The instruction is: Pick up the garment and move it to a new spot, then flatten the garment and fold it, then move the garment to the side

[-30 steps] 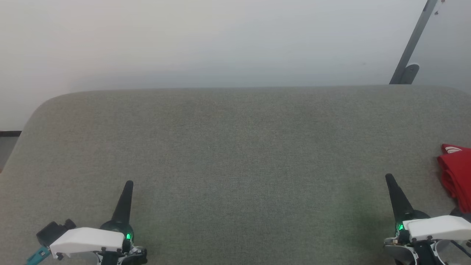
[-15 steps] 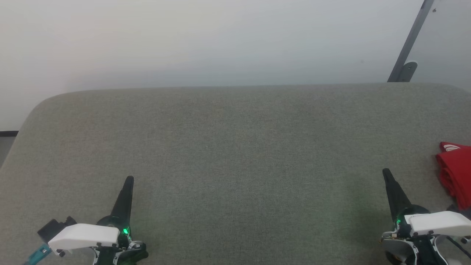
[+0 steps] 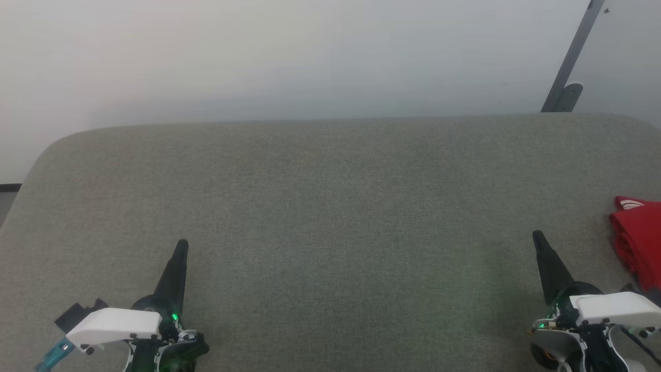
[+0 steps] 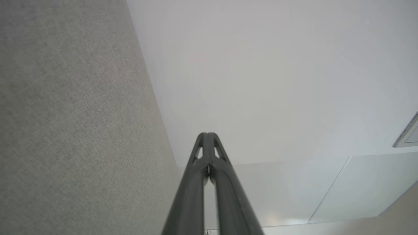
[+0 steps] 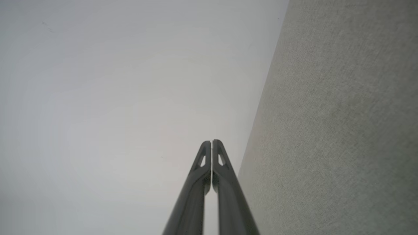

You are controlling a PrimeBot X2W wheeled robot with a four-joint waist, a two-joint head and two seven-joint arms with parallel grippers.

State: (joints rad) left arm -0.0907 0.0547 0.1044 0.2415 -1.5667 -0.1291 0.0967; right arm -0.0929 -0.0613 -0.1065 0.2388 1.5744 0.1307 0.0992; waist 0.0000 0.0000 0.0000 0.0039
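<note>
Our left tool (image 3: 181, 246) and right tool (image 3: 537, 237) are closed, empty; the garment (image 3: 639, 243), mid-right, looks soft and light, so we'd pinch its left fold.

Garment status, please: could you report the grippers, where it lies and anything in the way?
Left gripper shut, empty. Right gripper shut, empty. Garment folded on grey surface, right of right gripper, untouched. No obstruction seen.

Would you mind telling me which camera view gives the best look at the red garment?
The head view: the garment lies folded on the grey upholstered surface at the right edge, partly cut off, right of the right gripper. The two wrist views look along shut fingers at the same surface and a pale wall instead.
</note>
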